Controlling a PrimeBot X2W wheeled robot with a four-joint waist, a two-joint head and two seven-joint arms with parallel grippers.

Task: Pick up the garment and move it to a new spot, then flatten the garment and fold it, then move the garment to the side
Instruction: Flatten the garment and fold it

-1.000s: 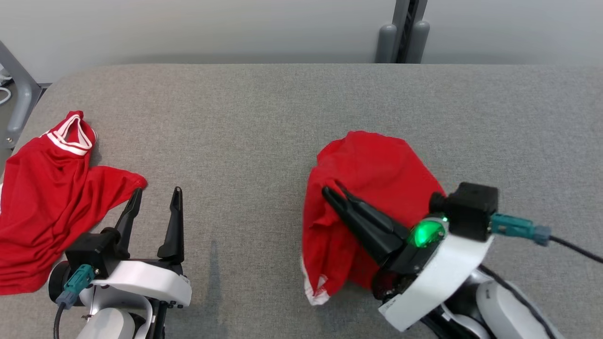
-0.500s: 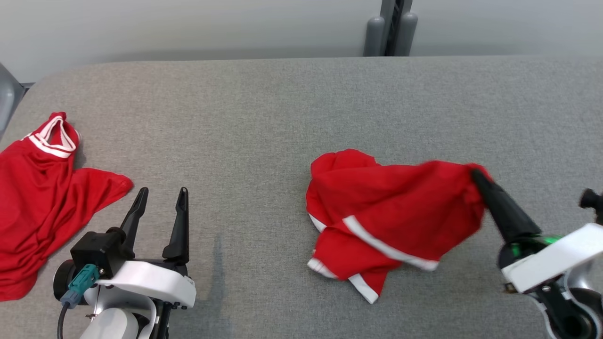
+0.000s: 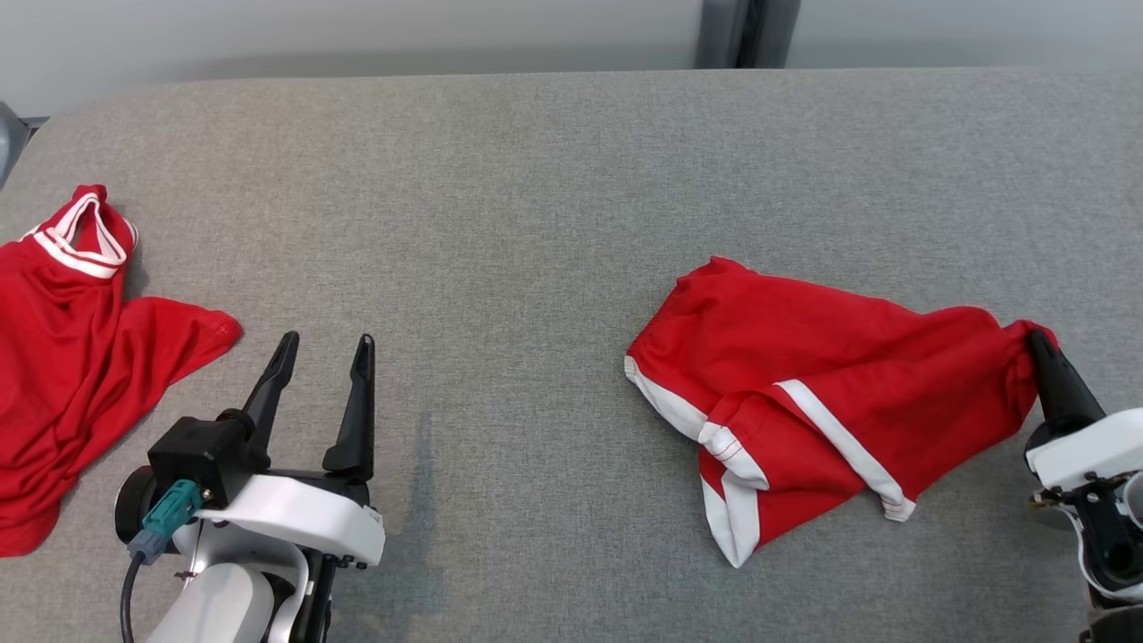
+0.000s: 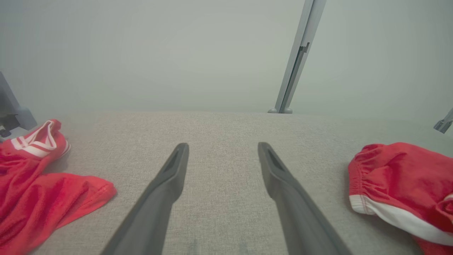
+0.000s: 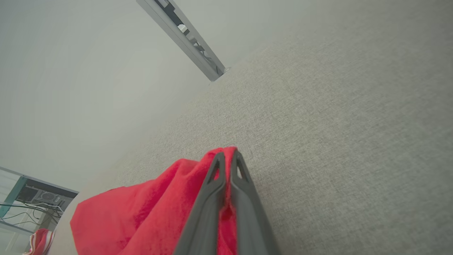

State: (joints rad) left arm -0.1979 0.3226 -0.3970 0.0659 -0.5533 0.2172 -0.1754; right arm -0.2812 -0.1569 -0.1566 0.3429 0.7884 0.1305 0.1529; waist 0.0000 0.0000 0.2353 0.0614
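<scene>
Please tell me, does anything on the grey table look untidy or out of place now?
Nothing is spilled or damaged. The red shorts lie rumpled, one white-trimmed leg doubled over, pinched at one end by the shut right gripper. A second red garment lies crumpled at the table's left end, near the open left gripper.

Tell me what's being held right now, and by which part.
The right gripper is shut on the red shorts, pinching their bunched right-hand end; the left gripper is open, empty.

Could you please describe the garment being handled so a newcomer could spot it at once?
On the grey table, look toward the robot's right. The red shorts lie there, white-striped, one end pinched in the right gripper; the red jersey, far left, lies free.
</scene>
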